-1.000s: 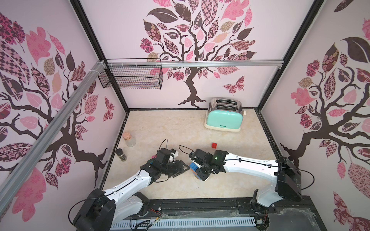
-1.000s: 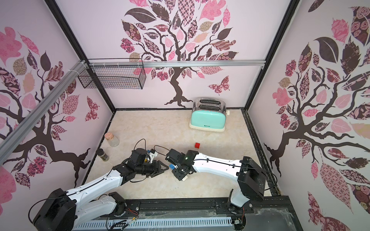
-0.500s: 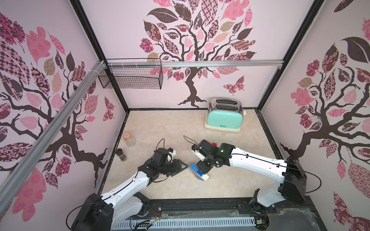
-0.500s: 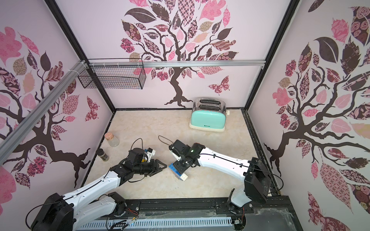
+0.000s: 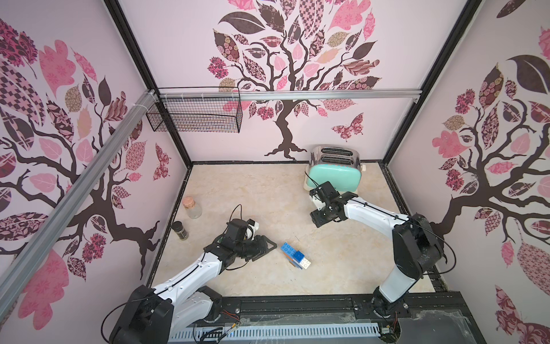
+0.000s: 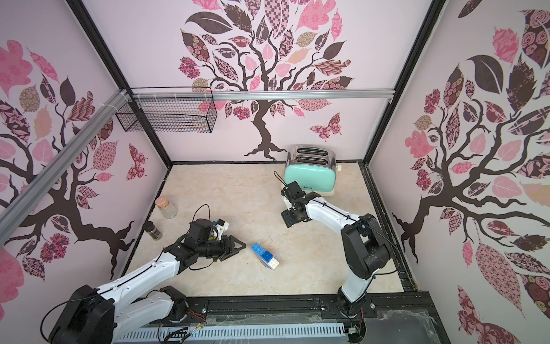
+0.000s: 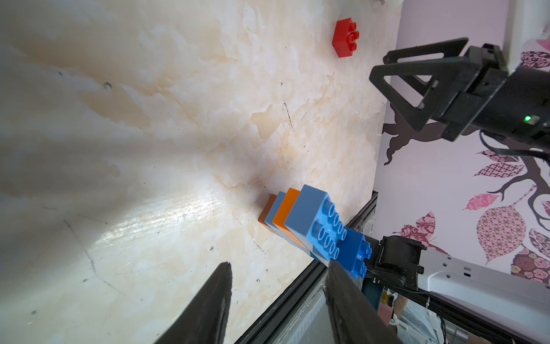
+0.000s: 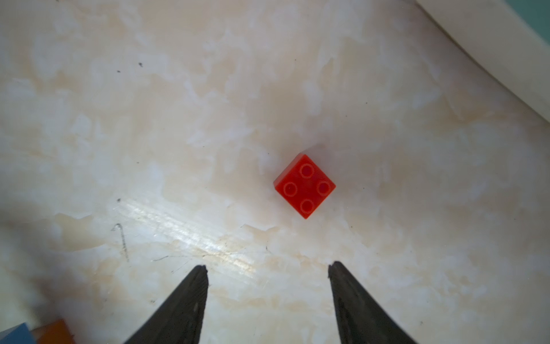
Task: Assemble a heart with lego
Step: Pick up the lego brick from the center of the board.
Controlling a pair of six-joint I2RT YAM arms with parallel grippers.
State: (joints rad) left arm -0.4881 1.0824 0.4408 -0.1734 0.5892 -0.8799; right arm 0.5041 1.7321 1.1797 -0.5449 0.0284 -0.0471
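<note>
We count one red brick (image 8: pixel 305 186) and one brick stack (image 5: pixel 295 255) (blue, orange, white); left gripper (image 7: pixel 279 264) and right gripper (image 8: pixel 268 265) both gape empty.

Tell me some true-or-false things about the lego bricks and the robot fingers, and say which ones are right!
The small red square lego brick is pinched in the right fingers. False: it sits alone on the table, with the fingers open above it.
The joined blue, orange and white lego bricks lie on the table, not gripped. True.
The left fingers are shut tight. False: they are open and empty.
The mint-green toaster stands at the back of the table. True.
</note>
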